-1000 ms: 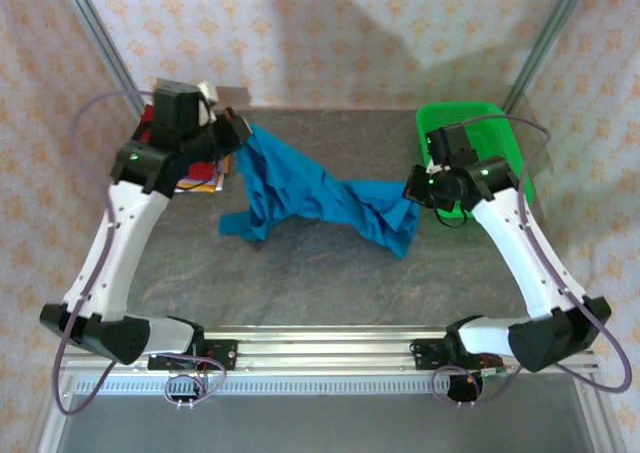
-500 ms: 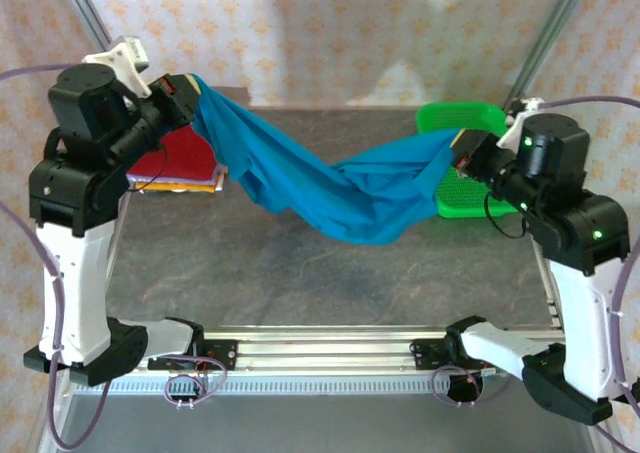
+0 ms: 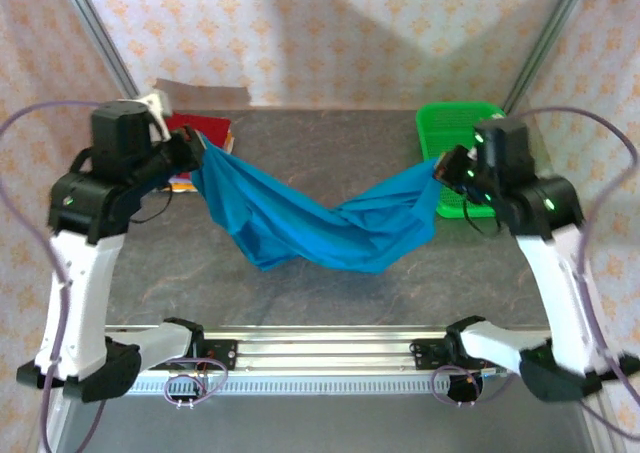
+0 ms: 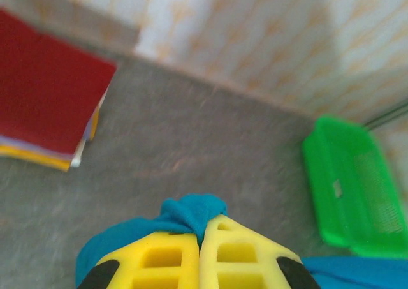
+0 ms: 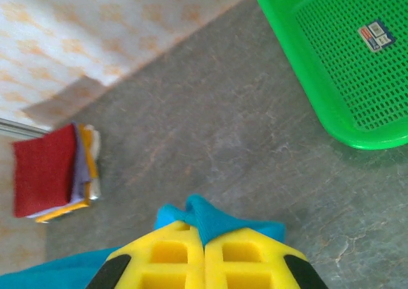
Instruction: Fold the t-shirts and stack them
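The teal-blue t-shirt (image 3: 310,218) hangs above the table, stretched and sagging between both arms. My left gripper (image 3: 197,155) is shut on its left end, where a tuft of teal cloth (image 4: 191,214) sticks out between the yellow fingers (image 4: 159,257). My right gripper (image 3: 443,167) is shut on the right end, with a tuft of teal cloth (image 5: 213,220) pinched between its fingers (image 5: 248,260). The stack of folded shirts, dark red on top over orange and yellow (image 3: 200,131) (image 4: 44,107) (image 5: 48,171), lies at the table's back left.
A green plastic mesh basket (image 3: 455,123) (image 5: 347,59) (image 4: 347,180) stands at the back right, close behind my right gripper. The grey tabletop (image 3: 330,293) lies under the hanging shirt. Patterned walls enclose the back and sides.
Both grippers lifted the shirt off the table and spread it apart. Since half a second ago they have come down and slightly inward, and the shirt sags lower.
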